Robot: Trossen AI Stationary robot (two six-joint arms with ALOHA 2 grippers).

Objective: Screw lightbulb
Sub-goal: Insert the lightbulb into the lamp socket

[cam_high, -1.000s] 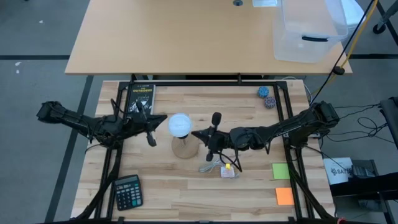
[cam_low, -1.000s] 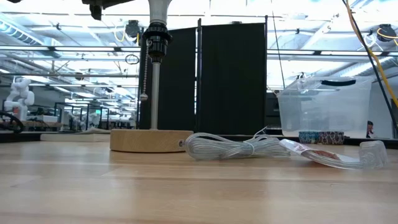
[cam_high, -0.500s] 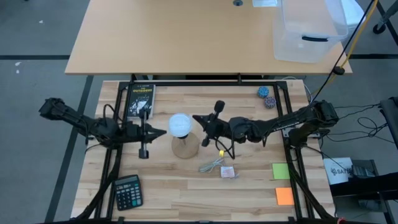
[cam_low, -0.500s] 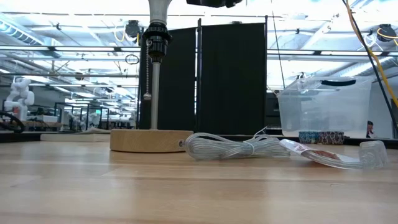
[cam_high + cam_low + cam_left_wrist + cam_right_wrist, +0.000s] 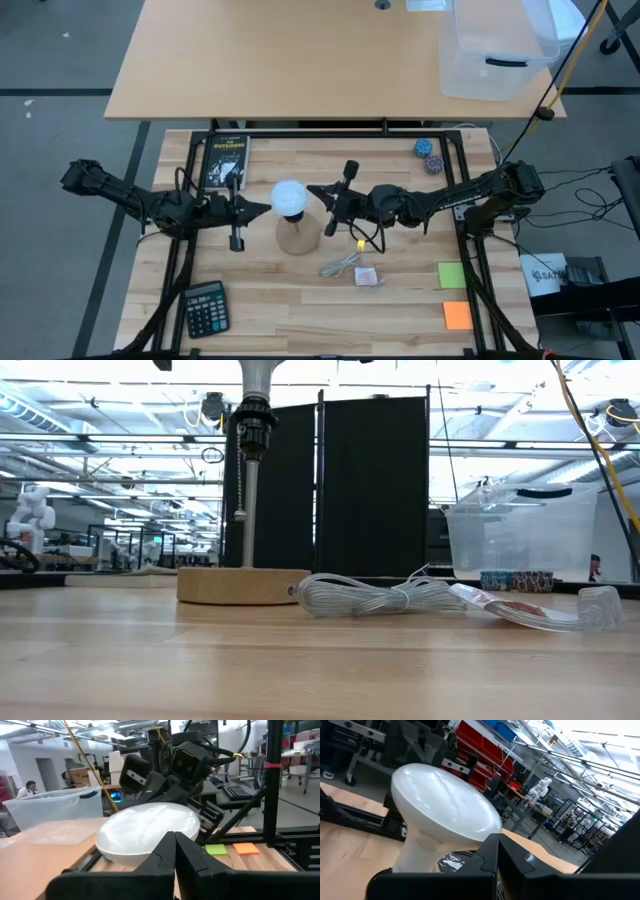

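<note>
The white lightbulb (image 5: pixel 289 199) stands upright with its base in the black socket (image 5: pixel 253 422) of the lamp, whose thin post rises from a round wooden base (image 5: pixel 243 583). My left gripper (image 5: pixel 266 209) is shut, its tip level at the dome's left side; the left wrist view shows the dome (image 5: pixel 149 831) just beyond the shut fingers (image 5: pixel 175 842). My right gripper (image 5: pixel 311 189) is shut, its tip at the dome's right side; the right wrist view shows the bulb (image 5: pixel 442 802) close ahead. My left gripper's shut tip stands level against the left side of the bulb's dome (image 5: pixel 165 832); I cannot tell whether it touches. My right gripper's shut tip stands level by the right side of the dome (image 5: pixel 487 827); I cannot tell whether it touches.
A coiled clear cord (image 5: pixel 370 595) and a plastic wrapper (image 5: pixel 520 608) lie right of the lamp base. A calculator (image 5: pixel 206 307) sits near left, a book (image 5: pixel 226 157) far left, sticky notes (image 5: pixel 452 275) near right, two small balls (image 5: pixel 428 155) far right.
My left gripper has swept toward the table's near edge along the bulb's left side, and my right gripper toward the far edge along its right side; both wrists have turned. The lamp's pull chain has swung a little. The bulb stays on the socket.
</note>
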